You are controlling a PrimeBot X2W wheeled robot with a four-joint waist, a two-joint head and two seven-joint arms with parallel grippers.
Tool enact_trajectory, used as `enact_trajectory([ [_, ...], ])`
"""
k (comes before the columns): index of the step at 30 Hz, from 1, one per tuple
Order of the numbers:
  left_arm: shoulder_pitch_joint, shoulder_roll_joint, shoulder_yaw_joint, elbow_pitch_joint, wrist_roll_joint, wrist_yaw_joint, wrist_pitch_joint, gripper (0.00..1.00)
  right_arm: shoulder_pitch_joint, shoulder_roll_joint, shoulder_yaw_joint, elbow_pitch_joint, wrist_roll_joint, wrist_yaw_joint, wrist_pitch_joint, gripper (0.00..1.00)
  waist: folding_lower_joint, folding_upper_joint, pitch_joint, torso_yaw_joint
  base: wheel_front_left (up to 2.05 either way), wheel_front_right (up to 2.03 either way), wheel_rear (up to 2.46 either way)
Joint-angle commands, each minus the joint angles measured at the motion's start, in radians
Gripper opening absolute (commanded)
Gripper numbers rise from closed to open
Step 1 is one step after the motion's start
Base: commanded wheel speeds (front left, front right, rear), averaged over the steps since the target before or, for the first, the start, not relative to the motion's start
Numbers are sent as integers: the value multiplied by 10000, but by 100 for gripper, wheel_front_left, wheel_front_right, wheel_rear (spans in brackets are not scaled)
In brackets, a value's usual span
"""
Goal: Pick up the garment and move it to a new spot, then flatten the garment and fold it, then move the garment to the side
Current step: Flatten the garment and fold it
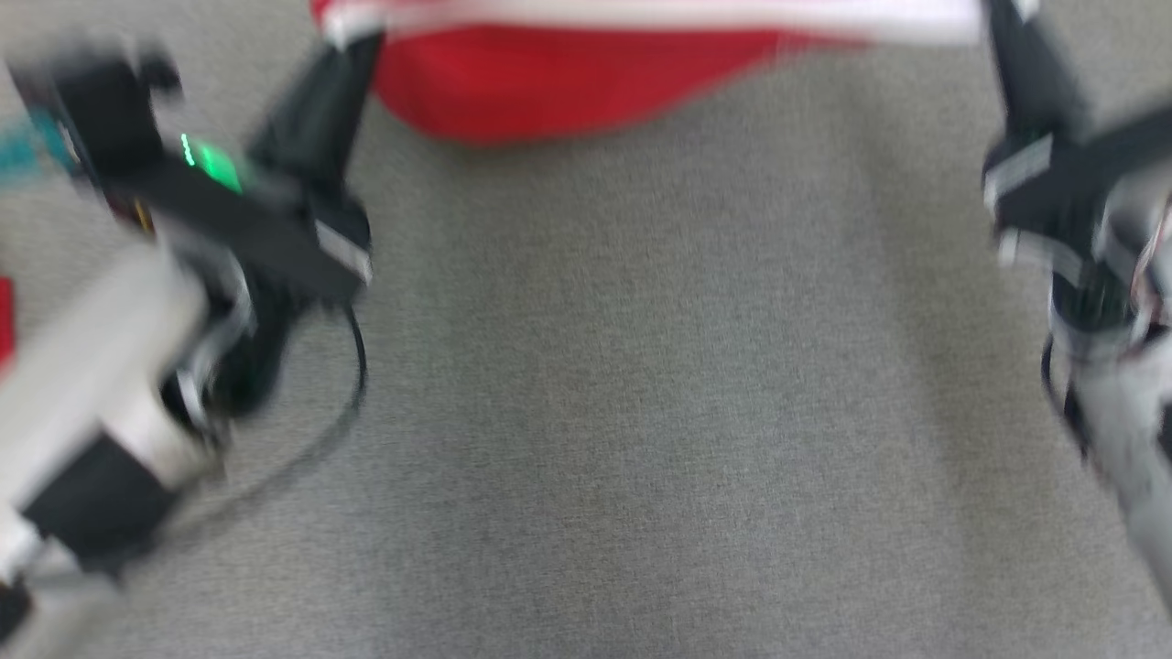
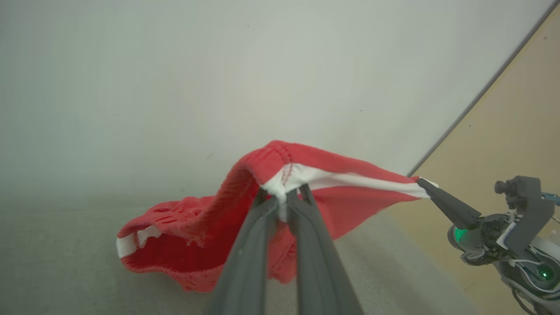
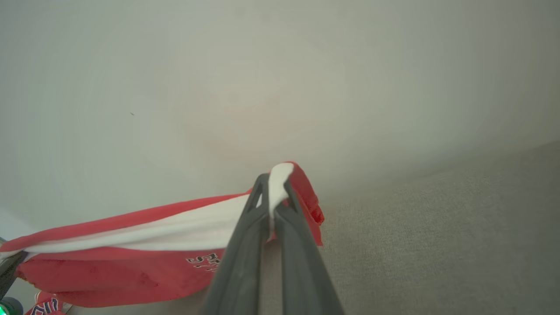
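Dark fingers of the left gripper are pinched shut on the white band of the red garment; the right gripper is clamped tight on the same band further along. Stretched between them, the garment sags over the grey carpet. Blur smears the head view, which cuts the cloth off at the top. Black lettering on it is half hidden behind the right gripper. Beyond stands a pale wall

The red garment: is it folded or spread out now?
Spread, not folded: the red garment hangs stretched between the left claw and the right claw, each pinching its white band.
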Motion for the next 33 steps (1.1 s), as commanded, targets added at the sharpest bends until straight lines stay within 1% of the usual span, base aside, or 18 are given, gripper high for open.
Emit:
enact_trajectory([
  [1, 740, 38, 326, -306, 252, 127, -69, 0, 774, -192, -145, -203, 177, -22, -169, 0, 3, 1, -656, 297, 0, 0, 0],
  [3, 1963, -33, 786, -746, 492, 303, -70, 0, 1842, -268, -213, -499, 355, -22, -232, 0, 3, 1, -868, 344, 0, 0, 0],
  [4, 2557, -64, 900, -957, 619, 322, -70, 0, 2310, -248, -284, -615, 445, -24, -304, 0, 3, 1, -961, 348, 0, 0, 0],
  [6, 3586, -130, 1544, -1311, 905, 459, -75, 0, 3228, -173, -292, -852, 598, -24, -321, 0, 3, 1, -1147, 347, 0, 0, 0],
  [9, 5168, -322, 1982, -1663, 1415, 370, -75, 0, 4400, -148, -383, -1162, 678, -24, -464, 0, 3, 1, -1427, 386, 0, 0, 0],
  [10, 5629, -353, 1993, -1711, 1645, 265, -74, 0, 4760, -103, -457, -1244, 724, -24, -564, 0, 3, 1, -1529, 390, 0, 0, 0],
  [13, 6801, -508, 2295, -1659, 2320, 208, -76, 0, 5779, -49, -461, -1481, 653, -24, -611, 0, 3, 1, -1804, 386, 0, 0, 0],
  [14, 7520, -723, 2499, -1575, 2847, 184, -77, 0, 6474, -35, -411, -1687, 765, -24, -530, 0, 3, 1, -1969, 433, 0, 0, 0],
  [17, 8471, -1118, 2718, -1460, 3575, -10, -76, 0, 7429, -28, -269, -1921, 760, -24, -420, 0, 3, 1, -2231, 462, 0, 0, 0],
  [18, 8471, -1118, 2718, -1460, 3575, -10, -76, 0, 7429, -28, -269, -1921, 760, -24, -420, 0, 3, 1, -2231, 462, 0, 0, 0],
  [21, 9296, -1380, 2758, -1200, 4326, -187, -75, 0, 8326, 21, -352, -2057, 868, -24, -444, 0, 3, 1, -2516, 503, 0, 0, 0],
  [23, 9766, -1586, 2934, -1065, 4618, -268, -75, 0, 8826, -30, -419, -2175, 833, -24, -382, 0, 3, 1, -2683, 509, 0, 0, 0],
  [27, 10541, -1641, 3233, -912, 5343, -382, -75, 0, 9620, -55, -621, -2420, 881, -24, -221, 0, 3, 1, -2923, 499, 0, 0, 0],
  [31, 11114, -1778, 3782, -951, 5687, -395, -77, 0, 10353, -90, -814, -2641, 935, -24, 131, 0, 3, 1, -3099, 571, 0, 0, 0],
  [33, 11346, -1758, 3869, -984, 5951, -409, -77, 0, 10703, -62, -959, -2743, 979, -26, 269, 0, 3, 1, -3149, 633, 0, 0, 0],
])
